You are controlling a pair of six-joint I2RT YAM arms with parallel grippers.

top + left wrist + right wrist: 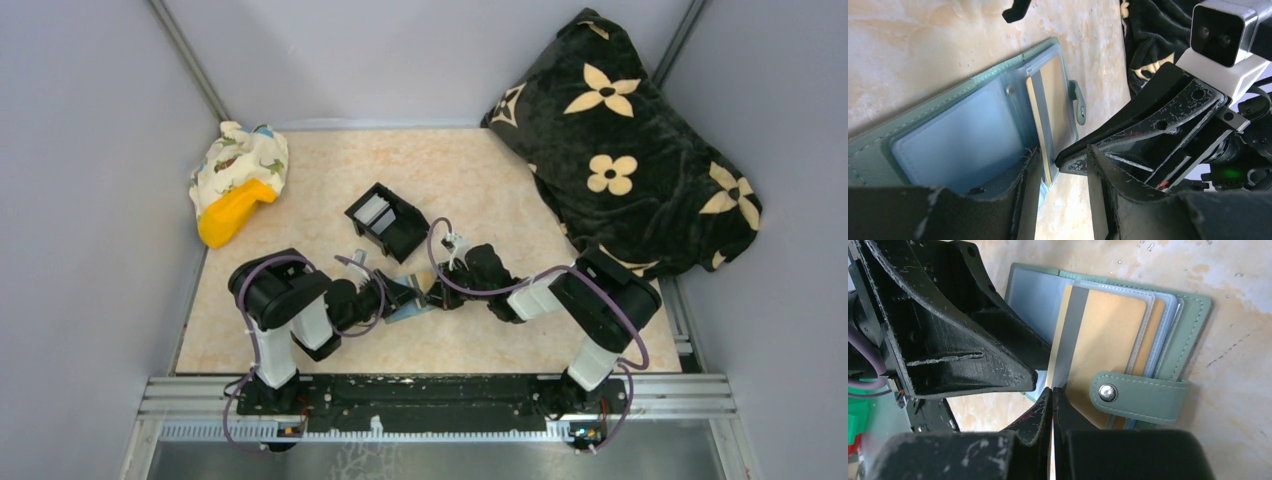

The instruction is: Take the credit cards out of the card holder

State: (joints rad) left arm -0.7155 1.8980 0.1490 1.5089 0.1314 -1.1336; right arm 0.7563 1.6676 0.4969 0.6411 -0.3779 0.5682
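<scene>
The sage-green card holder (410,310) lies open on the table between my two grippers. In the right wrist view the card holder (1193,330) shows its snap tab (1143,395) and a tan-gold card with a grey stripe (1103,335) sticking partway out of a clear pocket. A second tan card (1157,327) sits in a pocket behind it. My right gripper (1053,390) is shut on the near edge of the striped card. My left gripper (1063,150) is open. Its left finger (1018,195) rests on the blue-grey inner pocket (948,145), beside the card (1053,95).
A black plastic box (387,220) stands just beyond the card holder. A black flowered blanket (630,150) fills the back right. A patterned cloth with a yellow object (238,185) lies at the back left. Grey walls close in the table.
</scene>
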